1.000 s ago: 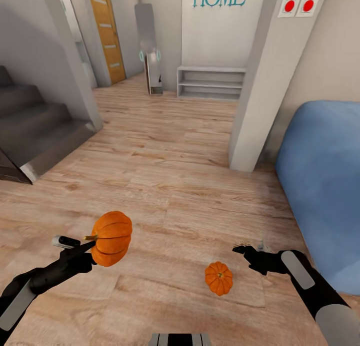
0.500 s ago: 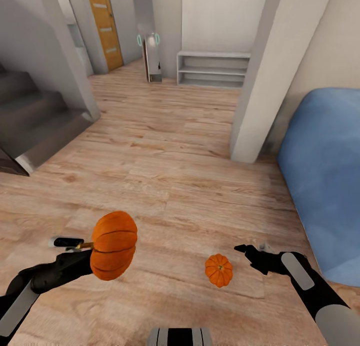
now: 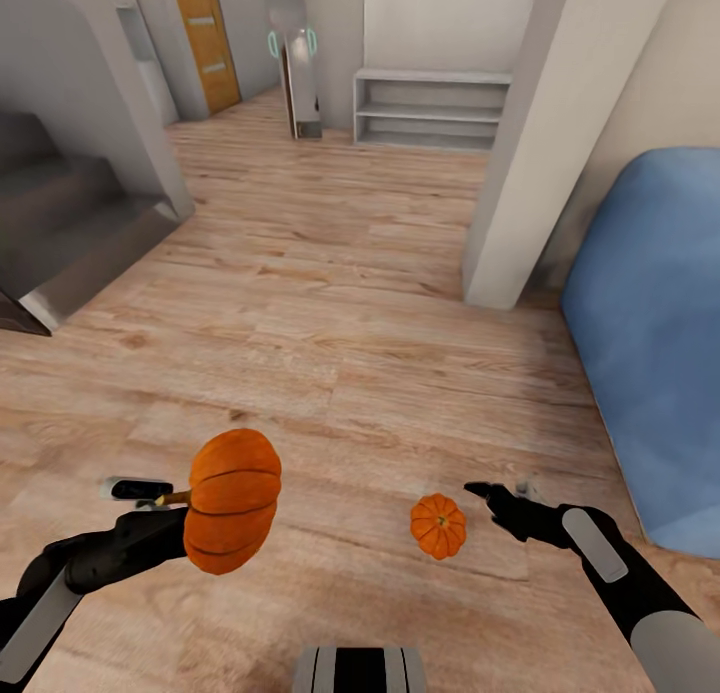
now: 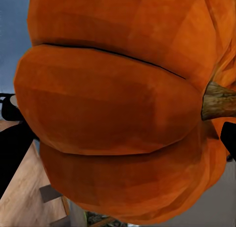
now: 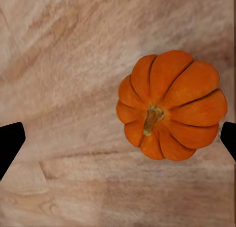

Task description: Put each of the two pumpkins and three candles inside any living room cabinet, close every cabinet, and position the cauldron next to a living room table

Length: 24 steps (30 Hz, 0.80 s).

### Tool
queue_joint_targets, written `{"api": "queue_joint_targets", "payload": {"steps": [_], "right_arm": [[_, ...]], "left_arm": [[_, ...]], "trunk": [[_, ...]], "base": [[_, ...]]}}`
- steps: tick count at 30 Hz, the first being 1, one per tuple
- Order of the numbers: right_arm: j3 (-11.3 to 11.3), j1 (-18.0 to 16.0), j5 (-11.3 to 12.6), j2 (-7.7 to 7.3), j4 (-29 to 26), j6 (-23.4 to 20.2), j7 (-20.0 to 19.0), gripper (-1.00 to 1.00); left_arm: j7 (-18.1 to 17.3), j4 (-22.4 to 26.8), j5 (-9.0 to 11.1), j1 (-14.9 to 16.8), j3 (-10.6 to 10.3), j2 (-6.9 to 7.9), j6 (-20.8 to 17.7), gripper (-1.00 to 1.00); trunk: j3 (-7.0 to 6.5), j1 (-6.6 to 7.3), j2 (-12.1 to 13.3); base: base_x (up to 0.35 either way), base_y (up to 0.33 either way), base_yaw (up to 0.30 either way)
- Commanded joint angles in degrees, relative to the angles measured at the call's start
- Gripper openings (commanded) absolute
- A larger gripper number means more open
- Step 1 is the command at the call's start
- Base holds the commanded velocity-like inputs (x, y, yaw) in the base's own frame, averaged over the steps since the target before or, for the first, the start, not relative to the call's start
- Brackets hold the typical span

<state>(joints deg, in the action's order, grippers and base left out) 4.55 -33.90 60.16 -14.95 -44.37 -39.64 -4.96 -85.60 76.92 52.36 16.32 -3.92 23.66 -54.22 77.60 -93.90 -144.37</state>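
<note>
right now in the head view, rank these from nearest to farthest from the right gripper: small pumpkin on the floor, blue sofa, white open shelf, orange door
1. Small pumpkin, on the floor just left of the right gripper.
2. Blue sofa, along the right side.
3. White open shelf, against the far wall.
4. Orange door, far back left.

You see a floor [image 3: 330,303] of pale wood planks with a matt, grained finish, and on it a small pumpkin [image 3: 438,525] with a smooth, matt orange rind and a rough, woody tan stem. The large pumpkin [image 3: 232,500] at your left pincer [image 3: 172,510] has the same dull, ribbed skin, while both pincers are matt black, plastic-looking. The blue sofa [image 3: 650,333] looks like soft cloth.
</note>
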Motion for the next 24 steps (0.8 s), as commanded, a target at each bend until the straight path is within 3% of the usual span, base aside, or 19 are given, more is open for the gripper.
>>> {"api": "queue_joint_targets", "payload": {"steps": [1, 10, 20, 24], "right_arm": [[0.11, -0.03, -0.22, -0.03, 0.03, -0.09, -0.32, 1.0], [0.19, -0.05, -0.22, -0.02, 0.05, -0.17, -0.46, 1.0], [0.2, -0.07, -0.22, -0.04, 0.05, -0.25, -0.41, 1.0], [0.19, -0.04, -0.22, -0.01, 0.03, -0.3, -0.47, 1.0]], "left_arm": [[-0.11, -0.04, 0.31, 0.03, -0.13, 0.06, -0.63, -1.0], [0.3, -4.89, -0.05, 0.03, 0.54, 0.2, -0.48, -1.0], [-0.03, -5.48, 0.36, 0.1, 0.51, 0.45, -0.16, -1.0], [1.41, -5.22, -1.15, 0.13, 0.38, 0.42, -0.39, -1.0]], "trunk": [[0.27, -0.01, -0.03], [2.26, -0.24, -0.15], [2.26, -0.24, -0.15], [2.26, -0.24, -0.15]], "base": [[0.0, 0.0, 0.0], [0.0, 0.0, 0.0], [0.0, 0.0, 0.0], [0.0, 0.0, 0.0]]}}
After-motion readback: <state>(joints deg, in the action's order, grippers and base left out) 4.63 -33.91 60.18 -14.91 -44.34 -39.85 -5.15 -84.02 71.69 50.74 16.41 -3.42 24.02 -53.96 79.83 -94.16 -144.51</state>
